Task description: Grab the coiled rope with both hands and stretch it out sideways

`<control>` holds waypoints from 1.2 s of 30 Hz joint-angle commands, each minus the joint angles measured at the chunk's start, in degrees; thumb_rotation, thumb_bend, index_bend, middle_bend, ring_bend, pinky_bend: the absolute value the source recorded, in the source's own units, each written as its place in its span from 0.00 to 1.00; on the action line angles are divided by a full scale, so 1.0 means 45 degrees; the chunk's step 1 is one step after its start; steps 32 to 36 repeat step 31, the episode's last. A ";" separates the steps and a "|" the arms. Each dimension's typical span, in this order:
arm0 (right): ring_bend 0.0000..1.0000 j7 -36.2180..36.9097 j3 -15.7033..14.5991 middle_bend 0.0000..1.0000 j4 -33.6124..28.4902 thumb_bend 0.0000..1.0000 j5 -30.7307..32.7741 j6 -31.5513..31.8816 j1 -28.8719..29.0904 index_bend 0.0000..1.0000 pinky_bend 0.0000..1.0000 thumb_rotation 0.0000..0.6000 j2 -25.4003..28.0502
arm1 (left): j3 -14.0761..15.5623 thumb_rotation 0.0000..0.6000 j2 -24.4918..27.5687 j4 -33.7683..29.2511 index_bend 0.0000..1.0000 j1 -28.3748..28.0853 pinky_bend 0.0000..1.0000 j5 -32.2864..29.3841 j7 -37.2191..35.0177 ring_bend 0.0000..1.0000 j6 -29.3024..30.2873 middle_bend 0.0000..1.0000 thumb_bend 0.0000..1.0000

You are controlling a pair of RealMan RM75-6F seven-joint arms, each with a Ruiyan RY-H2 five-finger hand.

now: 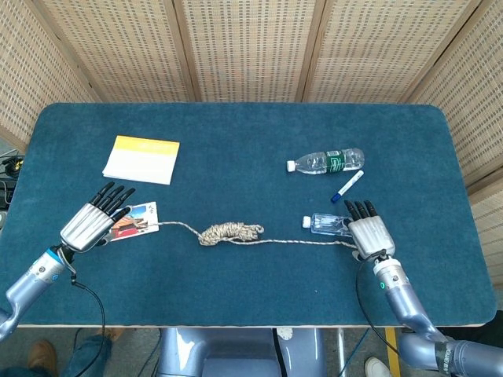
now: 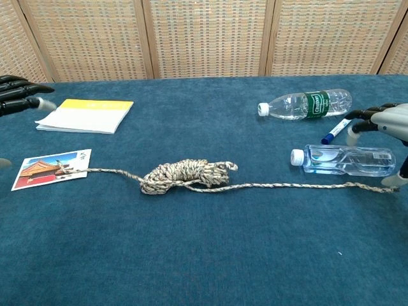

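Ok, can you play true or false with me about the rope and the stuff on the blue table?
1. The rope is pulled tight in a straight line. False: it lies slack on the table, with a coiled bundle in its middle.
2. One end of the rope lies on the postcard. True.
3. The green-label bottle and the clear bottle both lie on their sides. True.
4. The yellow notepad sits beside the bottles. False: it is on the other side of the table, behind the postcard.
5. The left hand holds the rope. False: its fingers are spread and the rope end lies apart from them.
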 commanded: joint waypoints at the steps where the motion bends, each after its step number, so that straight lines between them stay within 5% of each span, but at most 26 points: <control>1: 0.00 0.1033 0.0106 0.00 -0.0446 0.00 -0.1083 0.0672 -0.0376 0.00 0.00 1.00 0.0400 | -0.0680 1.00 0.0896 -0.1687 0.00 0.0252 0.00 -0.0768 -0.0611 0.00 0.0306 0.00 0.00; 8: 0.00 0.3100 0.0034 0.00 -0.1022 0.00 -0.3422 0.2483 -0.1357 0.00 0.00 1.00 0.1399 | -0.1614 1.00 0.3331 -0.6660 0.00 0.1118 0.00 -0.2301 -0.0344 0.00 0.0545 0.00 0.00; 16: 0.00 0.4051 -0.0448 0.00 -0.1391 0.00 -0.5030 0.4117 -0.2549 0.00 0.00 1.00 0.2184 | -0.1346 1.00 0.5559 -1.1534 0.00 0.2483 0.00 -0.3597 0.1579 0.00 0.0344 0.00 0.00; 24: 0.00 0.3757 -0.1091 0.00 -0.1441 0.00 -0.6313 0.6165 -0.4180 0.00 0.00 1.00 0.2217 | -0.0603 1.00 0.5608 -1.3047 0.00 0.4319 0.00 -0.3630 0.3185 0.00 0.1638 0.00 0.00; 36: 0.00 0.3911 -0.1151 0.00 -0.1188 0.00 -0.6549 0.6362 -0.4698 0.00 0.00 1.00 0.2159 | -0.0417 1.00 0.5566 -1.3508 0.00 0.4924 0.00 -0.3246 0.3686 0.00 0.1964 0.00 0.00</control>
